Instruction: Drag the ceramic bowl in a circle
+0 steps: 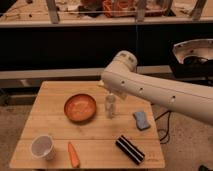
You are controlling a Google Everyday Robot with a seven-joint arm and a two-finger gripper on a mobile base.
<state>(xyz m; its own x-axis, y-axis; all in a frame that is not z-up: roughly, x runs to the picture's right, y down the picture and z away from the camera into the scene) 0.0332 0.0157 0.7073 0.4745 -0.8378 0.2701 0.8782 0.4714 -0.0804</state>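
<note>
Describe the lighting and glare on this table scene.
Camera view: warm, even light on the wooden table; a dark band behind it; no glare on the ceramic bowl; the arm's end, high above the table near the bottle, stands pale against the wood.

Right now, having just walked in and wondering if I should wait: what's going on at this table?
A white robot arm reaches in from the right above the wooden table, its end near the small clear bottle. The gripper is not in view, so no hold on anything shows. The ceramic bowl sits upright, left of the bottle, with nothing touching it. A white cup, carrot, blue sponge and black striped block lie around it.
</note>
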